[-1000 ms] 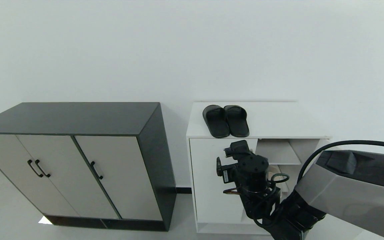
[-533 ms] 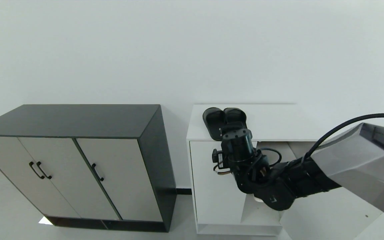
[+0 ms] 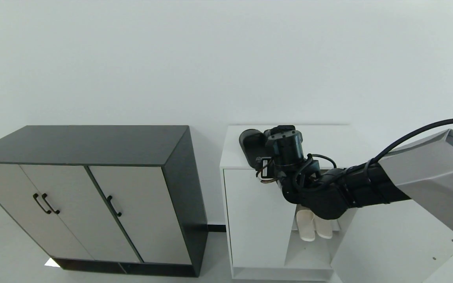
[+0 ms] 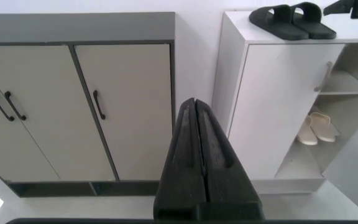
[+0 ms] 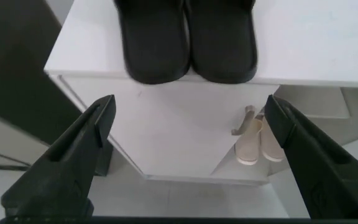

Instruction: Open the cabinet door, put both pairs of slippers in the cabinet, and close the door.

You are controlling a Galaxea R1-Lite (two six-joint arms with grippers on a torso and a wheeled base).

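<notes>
A pair of black slippers (image 5: 188,37) lies on top of the white cabinet (image 3: 250,208), at its front left edge. My right gripper (image 5: 189,106) is open and empty, held just in front of and above that edge, facing the black slippers (image 3: 252,145); its wrist hides part of them in the head view. A cream pair of slippers (image 3: 313,226) stands on a lower shelf inside the cabinet. The cabinet's right door (image 3: 387,243) is swung open and its left door is closed. My left gripper (image 4: 196,102) is shut and empty, hanging well back from both cabinets.
A dark cabinet (image 3: 85,143) with pale closed doors and black handles stands left of the white one, a narrow gap between them. A plain wall runs behind both. The open door juts out at the lower right.
My right arm has risen from in front of the cabinet's open shelves to its top front edge by the black slippers. The head view has shifted slightly.
</notes>
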